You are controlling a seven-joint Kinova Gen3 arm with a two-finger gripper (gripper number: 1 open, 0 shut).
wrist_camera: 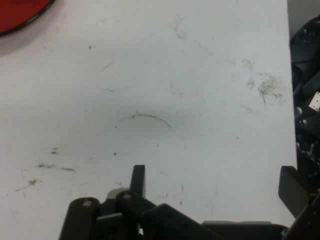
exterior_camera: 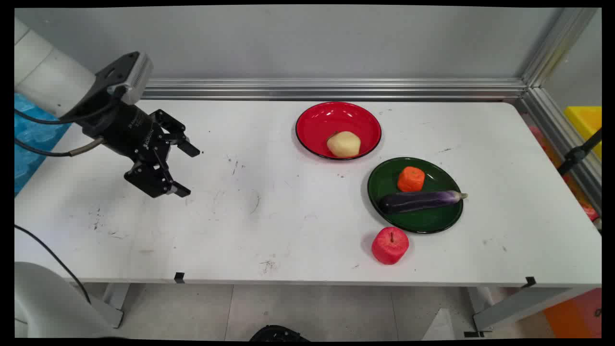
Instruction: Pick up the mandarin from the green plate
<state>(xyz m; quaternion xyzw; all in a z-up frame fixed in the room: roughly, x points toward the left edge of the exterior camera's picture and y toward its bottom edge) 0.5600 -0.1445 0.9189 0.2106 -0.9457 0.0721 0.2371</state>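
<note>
Your gripper (exterior_camera: 186, 170) hangs over the bare left part of the tabletop (exterior_camera: 269, 216) with its fingers (exterior_camera: 188, 148) spread wide and nothing between them. Toward the back edge, right of centre, you have a red bowl (exterior_camera: 321, 119) holding a potato (exterior_camera: 343, 144). Nearer the right front sits a green plate (exterior_camera: 427, 221) carrying a carrot piece (exterior_camera: 411, 179) and an eggplant (exterior_camera: 418, 201), with a red apple (exterior_camera: 389, 245) just beside the plate's front rim.

Gripper (wrist_camera: 212, 182): black, fingers (wrist_camera: 138, 180) spread wide, nothing between them. Table (wrist_camera: 165, 75): white, scuffed with dark marks, beneath the gripper. Red bowl (wrist_camera: 20, 12): rim only, top-left corner.
</note>
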